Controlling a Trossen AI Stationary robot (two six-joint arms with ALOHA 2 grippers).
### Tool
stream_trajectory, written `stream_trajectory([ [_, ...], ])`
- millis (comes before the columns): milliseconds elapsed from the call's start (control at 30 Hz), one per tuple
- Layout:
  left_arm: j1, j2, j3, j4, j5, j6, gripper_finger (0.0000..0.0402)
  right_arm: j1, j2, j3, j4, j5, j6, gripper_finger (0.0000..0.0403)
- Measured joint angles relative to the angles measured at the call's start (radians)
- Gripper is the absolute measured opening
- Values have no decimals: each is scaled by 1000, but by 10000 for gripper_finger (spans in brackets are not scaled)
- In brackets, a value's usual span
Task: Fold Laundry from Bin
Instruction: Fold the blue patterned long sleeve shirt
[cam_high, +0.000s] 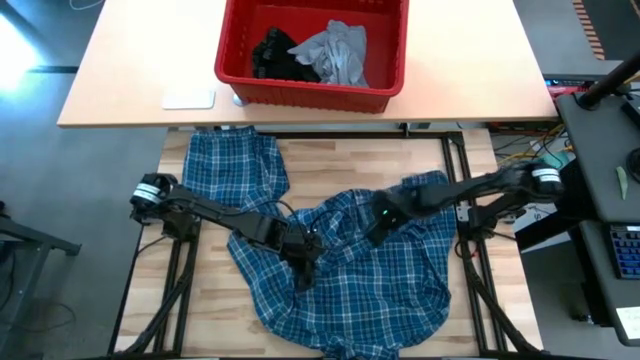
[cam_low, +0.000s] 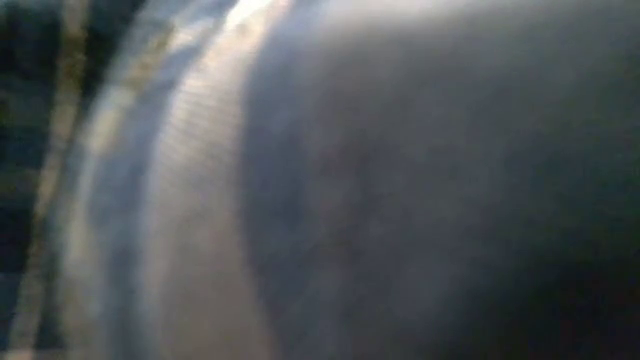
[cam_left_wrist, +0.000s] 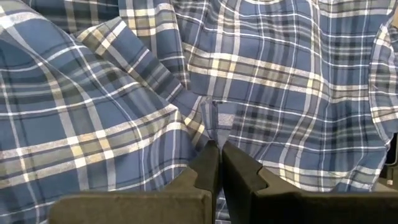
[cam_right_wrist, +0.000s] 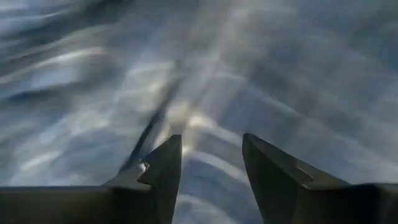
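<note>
On the wooden table, the plaid shirt lies spread and rumpled across the middle, one sleeve reaching toward the far edge. Left gripper is raised over the shirt near its centre; the left wrist view shows its fingers pressed together, tips against a bunched fold of plaid, and a pinch of cloth looks caught between them. Right gripper is down on the shirt's right half, just beside the left one; the right wrist view shows its fingers spread apart with blurred blue cloth beyond them, nothing seen between. Low view is filled by blurred fabric close to the lens. Beyond the wooden table, on a lighter tabletop, stands the red bin, well apart from both grippers. Inside it lie a grey T-shirt and a black garment, touching each other. A small pale flat object rests just beside the bin.
</note>
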Motion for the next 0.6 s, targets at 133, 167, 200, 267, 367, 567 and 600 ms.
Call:
stream_trajectory([
  [133, 3, -3, 54, -55, 2, 7, 0, 105, 6, 74, 259, -137, -24, 158],
  [167, 3, -7, 84, -95, 1, 20, 0, 126, -15, 95, 225, -104, -46, 158],
  [200, 3, -10, 114, -134, -6, 33, 0, 146, -43, 117, 145, -33, -73, 159],
  [267, 3, -11, 173, -221, -39, 61, 0, 183, -92, 152, -95, 164, -122, 163],
  [367, 6, -9, 237, -311, -86, 93, 0, 217, -147, 171, -429, 394, -128, 175],
  [567, 29, -9, 376, -428, -153, 133, 0, 212, -240, 117, -610, 450, -30, 214],
  [600, 31, -9, 409, -463, -178, 146, 0, 202, -257, 94, -627, 450, 2, 218],
])
